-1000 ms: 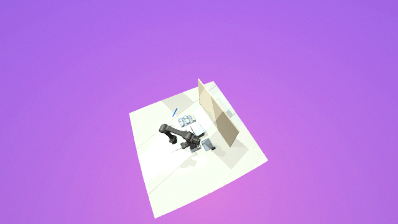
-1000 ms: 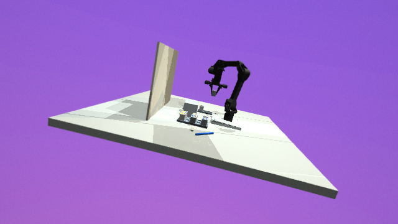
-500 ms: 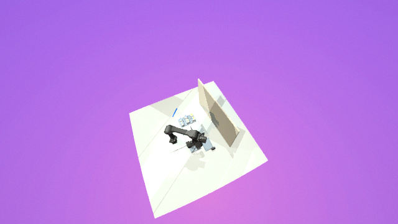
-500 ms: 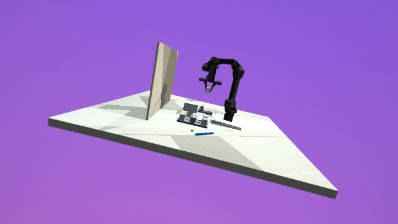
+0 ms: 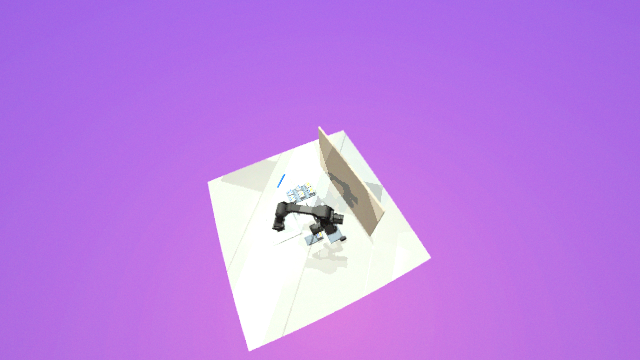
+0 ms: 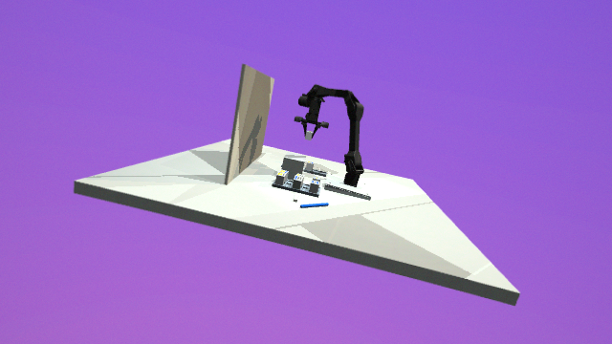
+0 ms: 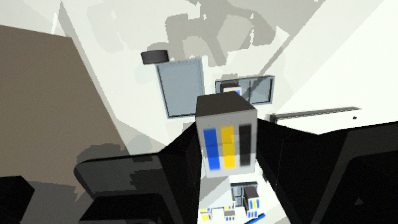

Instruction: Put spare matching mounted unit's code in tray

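Note:
My gripper (image 6: 309, 135) (image 7: 220, 122) is shut on a grey block with a dark top. The held block (image 7: 229, 150) shows blue, yellow and black stripes in the wrist view and hangs well above the table. A shallow blue-grey tray (image 7: 181, 87) (image 5: 336, 234) lies below, beyond the block and to its left in the wrist view. A two-compartment holder (image 7: 262, 91) (image 6: 321, 173) is right of the tray, with another block (image 7: 231, 90) (image 6: 310, 165) in its left compartment. Several striped blocks stand in a rack (image 6: 295, 190). The mounted unit's printed back is not readable.
A tall tan screen (image 5: 350, 185) (image 6: 250, 124) (image 7: 40, 100) stands beside the work area. A dark cylinder (image 7: 155, 57) (image 5: 342, 238) is at the tray's corner. A grey panel (image 6: 290, 166) stands behind the rack. A blue rod (image 5: 281, 181) (image 6: 314, 205) and a long rail (image 6: 347, 191) (image 7: 315, 114) lie nearby.

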Robot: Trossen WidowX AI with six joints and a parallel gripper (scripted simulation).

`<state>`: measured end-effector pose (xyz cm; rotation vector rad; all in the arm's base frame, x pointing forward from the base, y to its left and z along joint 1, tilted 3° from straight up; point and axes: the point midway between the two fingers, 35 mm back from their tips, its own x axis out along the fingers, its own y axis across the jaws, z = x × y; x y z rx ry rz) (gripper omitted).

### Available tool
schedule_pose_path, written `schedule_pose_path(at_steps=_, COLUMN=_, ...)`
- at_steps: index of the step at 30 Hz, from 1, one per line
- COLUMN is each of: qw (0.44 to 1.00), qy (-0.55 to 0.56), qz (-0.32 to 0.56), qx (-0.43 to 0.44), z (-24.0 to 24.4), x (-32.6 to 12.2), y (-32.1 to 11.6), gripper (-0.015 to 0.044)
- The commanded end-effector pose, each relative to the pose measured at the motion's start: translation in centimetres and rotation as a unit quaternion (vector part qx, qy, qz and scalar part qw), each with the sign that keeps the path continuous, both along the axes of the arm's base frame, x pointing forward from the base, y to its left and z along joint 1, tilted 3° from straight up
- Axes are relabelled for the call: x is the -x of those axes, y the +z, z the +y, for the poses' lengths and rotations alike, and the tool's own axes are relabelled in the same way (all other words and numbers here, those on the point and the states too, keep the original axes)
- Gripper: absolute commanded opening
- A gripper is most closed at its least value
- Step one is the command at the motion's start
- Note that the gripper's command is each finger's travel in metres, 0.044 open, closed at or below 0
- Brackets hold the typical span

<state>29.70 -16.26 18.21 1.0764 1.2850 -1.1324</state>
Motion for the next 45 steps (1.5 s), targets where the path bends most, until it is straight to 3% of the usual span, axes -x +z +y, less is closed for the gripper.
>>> schedule_pose_path(at_steps=1, qw=1.0, qy=-0.002, qz=-0.001, qx=-0.002, z=0.3, x=-1.6, y=-0.2, gripper=0.0)
schedule_pose_path(at_steps=11, qw=1.0, qy=-0.002, qz=-0.003, qx=-0.002, z=1.0, x=-5.6, y=-1.1, gripper=0.0)
schedule_pose_path(at_steps=45, qw=1.0, qy=-0.002, qz=-0.003, qx=-0.002, z=0.7, x=-6.1, y=-3.2, gripper=0.0)
